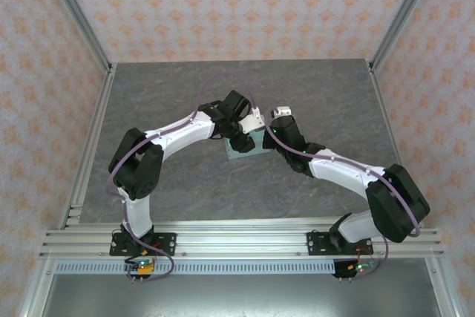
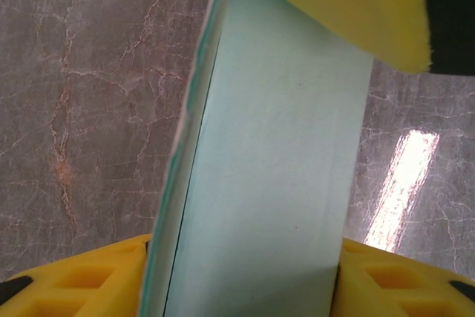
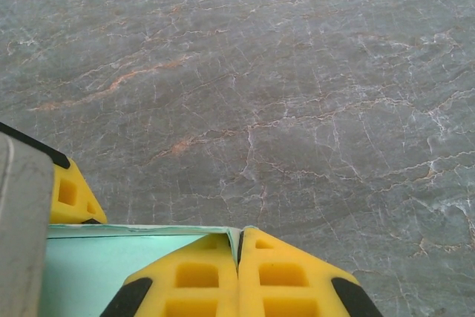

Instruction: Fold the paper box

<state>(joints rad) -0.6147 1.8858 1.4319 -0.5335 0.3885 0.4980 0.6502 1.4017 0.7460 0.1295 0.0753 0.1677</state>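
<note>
Left wrist view has the left claw (image 2: 245,287) spread wide and clamped across the paper box (image 2: 274,161), gripping the width of its upright panel. The right claw (image 3: 239,261) is closed tight on a thin card wall, so crease slowly against that pinch. Open desk (image 3: 297,72) runs all round the box, its edges well apart.

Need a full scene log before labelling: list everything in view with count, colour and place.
paper box: one, pale mint green, mid-table between both pincers
table: one, grey marbled, under everything
walls: three, peach patterned, around the table
frame rails: several, silver, along table edges and corners
left arm: one, white and black, reaching to the box
right arm: one, white and black, reaching to the box
left pincer: one, yellow fingers either side of the box
right pincer: one, yellow fingers pinched together at a box edge
</note>
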